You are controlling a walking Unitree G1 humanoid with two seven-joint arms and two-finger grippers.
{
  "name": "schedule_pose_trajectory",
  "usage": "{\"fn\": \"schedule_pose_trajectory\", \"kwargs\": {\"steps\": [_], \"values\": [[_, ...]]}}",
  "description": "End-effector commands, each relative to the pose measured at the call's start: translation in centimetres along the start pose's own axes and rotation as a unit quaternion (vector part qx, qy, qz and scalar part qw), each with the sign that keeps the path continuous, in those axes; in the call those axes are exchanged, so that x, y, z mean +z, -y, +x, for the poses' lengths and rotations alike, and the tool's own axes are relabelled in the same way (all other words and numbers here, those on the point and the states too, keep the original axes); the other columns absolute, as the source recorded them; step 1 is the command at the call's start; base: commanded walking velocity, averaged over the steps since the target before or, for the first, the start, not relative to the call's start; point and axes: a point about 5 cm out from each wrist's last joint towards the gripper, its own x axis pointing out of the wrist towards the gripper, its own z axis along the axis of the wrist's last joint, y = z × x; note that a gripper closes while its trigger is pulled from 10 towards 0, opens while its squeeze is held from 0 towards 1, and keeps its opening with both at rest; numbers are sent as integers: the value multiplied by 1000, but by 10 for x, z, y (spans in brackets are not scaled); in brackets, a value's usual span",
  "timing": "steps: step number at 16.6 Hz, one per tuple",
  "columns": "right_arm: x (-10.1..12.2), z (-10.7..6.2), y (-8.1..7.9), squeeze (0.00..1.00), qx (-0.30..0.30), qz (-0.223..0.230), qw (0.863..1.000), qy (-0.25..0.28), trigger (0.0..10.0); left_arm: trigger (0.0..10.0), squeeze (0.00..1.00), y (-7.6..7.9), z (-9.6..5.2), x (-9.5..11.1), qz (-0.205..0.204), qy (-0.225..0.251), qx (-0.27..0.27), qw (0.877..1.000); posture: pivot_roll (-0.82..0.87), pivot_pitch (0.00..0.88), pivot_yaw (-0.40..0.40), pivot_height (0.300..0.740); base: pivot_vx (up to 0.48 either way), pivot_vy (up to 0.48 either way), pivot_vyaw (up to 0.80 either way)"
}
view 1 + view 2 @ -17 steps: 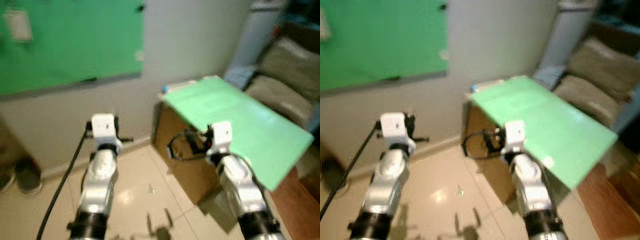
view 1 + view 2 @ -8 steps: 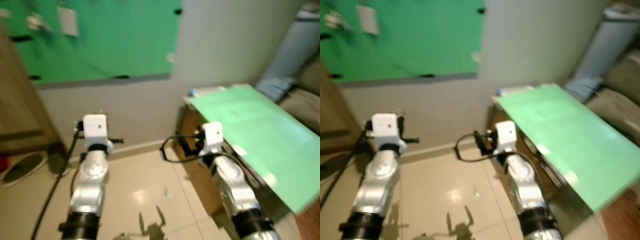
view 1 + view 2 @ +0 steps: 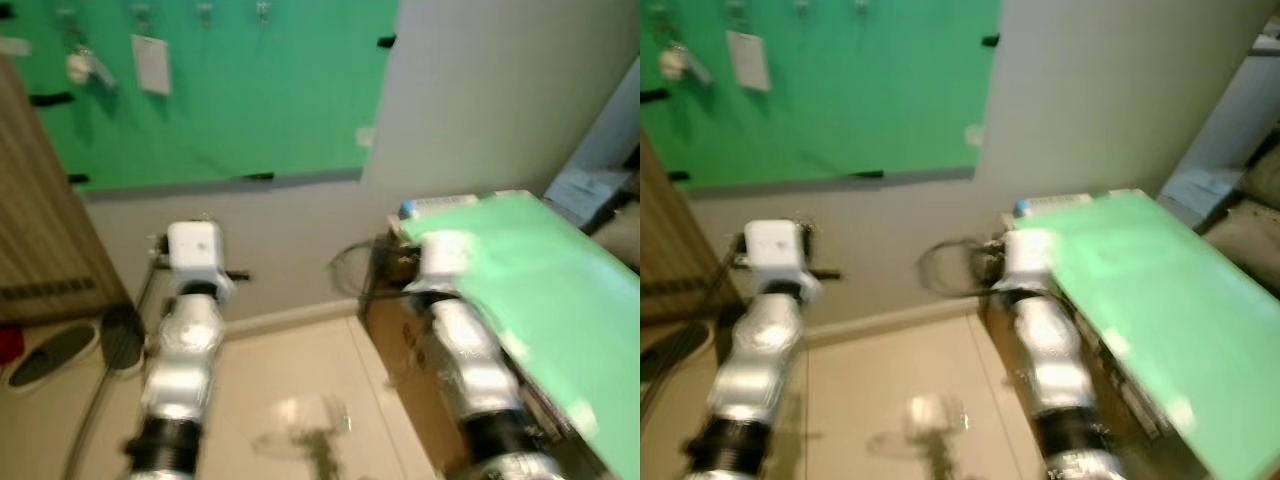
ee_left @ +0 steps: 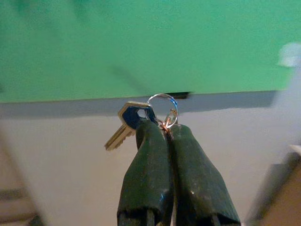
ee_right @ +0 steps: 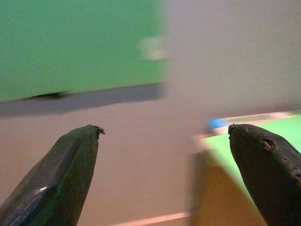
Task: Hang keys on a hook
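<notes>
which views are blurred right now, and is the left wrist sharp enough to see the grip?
Both eye views: motion blur, worst on the right arm and green table. Left wrist view: sharp up close, fingers pinched on the key ring, background soft. Right wrist view: only the background soft, right gripper open.

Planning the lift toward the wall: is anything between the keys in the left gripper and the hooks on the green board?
Nothing visible blocks the way. The left gripper pinches the keys by their ring, with bare grey wall and green board ahead. The hooks sit along the board's top edge, well above the gripper.
</notes>
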Motion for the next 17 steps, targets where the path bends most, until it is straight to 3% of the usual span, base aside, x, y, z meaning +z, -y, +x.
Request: {"fn": "schedule_pose_trajectory", "kwargs": {"steps": [1,5,8,9,13,17], "values": [[14,3,-1,0,-4,-2,1000,30,10000,10000,0,-7,0,3,1,7,7,1000,60,0,-76,740,480,0,0],[11,5,-7,0,22,-11,999,24,10000,10000,0,-3,2,19,17,49,1,999,65,0,-79,740,480,0,0],[11,4,-18,0,56,-16,998,23,10000,10000,0,3,-1,18,0,43,-23,999,74,0,-82,740,480,0,581],[11,3,-18,0,55,-14,998,25,10000,10000,0,9,-2,16,-10,37,-45,998,74,0,-81,740,0,0,556],[6,1,-20,0,56,-18,998,19,10000,10000,0,25,-4,34,13,72,-95,993,70,0,-78,740,0,0,0],[6,2,-18,0,57,-19,998,16,10000,10000,0,23,-2,33,-3,62,-82,995,70,0,-79,740,397,-216,0]]}}
